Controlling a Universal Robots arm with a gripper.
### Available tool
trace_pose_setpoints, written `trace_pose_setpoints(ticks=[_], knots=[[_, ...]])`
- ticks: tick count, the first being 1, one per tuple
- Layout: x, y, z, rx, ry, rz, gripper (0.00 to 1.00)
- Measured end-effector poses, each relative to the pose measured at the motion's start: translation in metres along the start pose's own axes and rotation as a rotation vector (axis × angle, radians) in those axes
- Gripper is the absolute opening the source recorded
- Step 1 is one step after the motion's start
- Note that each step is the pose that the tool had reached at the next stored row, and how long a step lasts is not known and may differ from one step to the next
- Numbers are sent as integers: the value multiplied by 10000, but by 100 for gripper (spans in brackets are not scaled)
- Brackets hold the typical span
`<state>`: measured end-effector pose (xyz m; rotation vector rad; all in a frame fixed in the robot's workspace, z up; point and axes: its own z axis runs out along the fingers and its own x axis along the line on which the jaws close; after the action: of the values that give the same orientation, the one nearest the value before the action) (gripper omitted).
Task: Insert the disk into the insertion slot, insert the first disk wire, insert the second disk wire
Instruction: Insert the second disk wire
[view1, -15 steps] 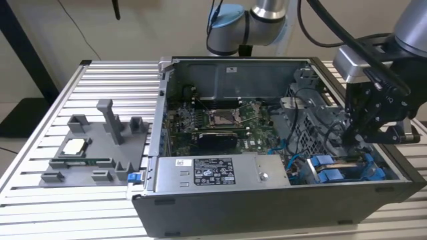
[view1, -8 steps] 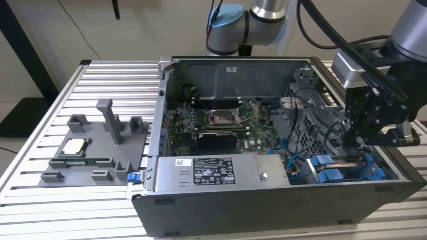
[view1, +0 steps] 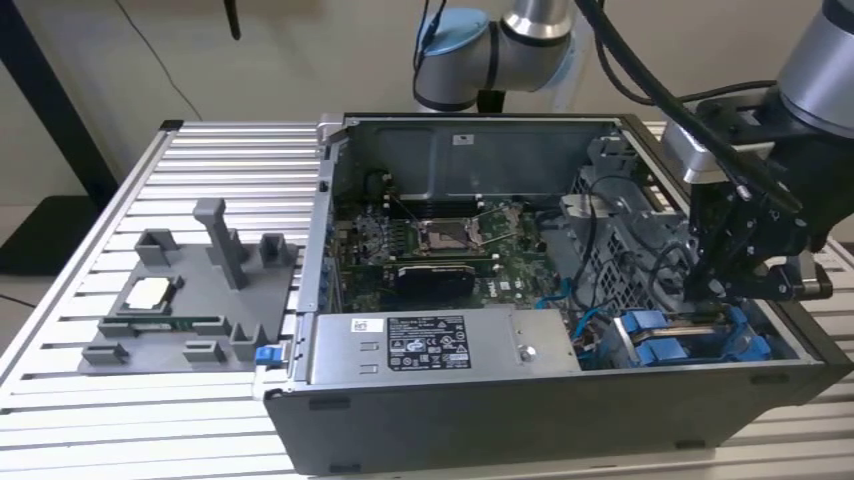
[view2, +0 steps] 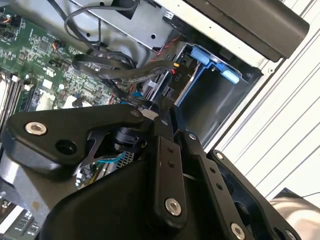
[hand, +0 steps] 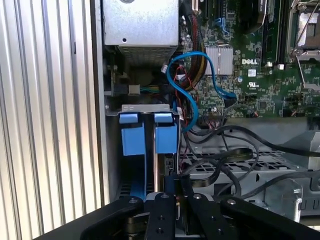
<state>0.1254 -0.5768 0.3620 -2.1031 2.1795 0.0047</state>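
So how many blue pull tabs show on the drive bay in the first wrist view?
2: one blue tab nearer the case wall, the other blue tab beside it toward the motherboard. Others may be hidden.

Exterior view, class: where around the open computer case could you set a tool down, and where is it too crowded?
Free: the ribbed aluminium tabletop between the grey plastic parts holder and the table's far edge, and the strip in front of that holder. Crowded: inside the open dark computer case, where the black gripper hangs over the blue-framed disk among cables.
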Motion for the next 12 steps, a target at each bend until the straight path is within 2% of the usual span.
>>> trace_pose_setpoints(ticks=[3,8,12], knots=[[4,-5,53,4,16,173,16],[9,-52,136,-43,24,266,16],[10,-56,174,-64,28,279,16]])
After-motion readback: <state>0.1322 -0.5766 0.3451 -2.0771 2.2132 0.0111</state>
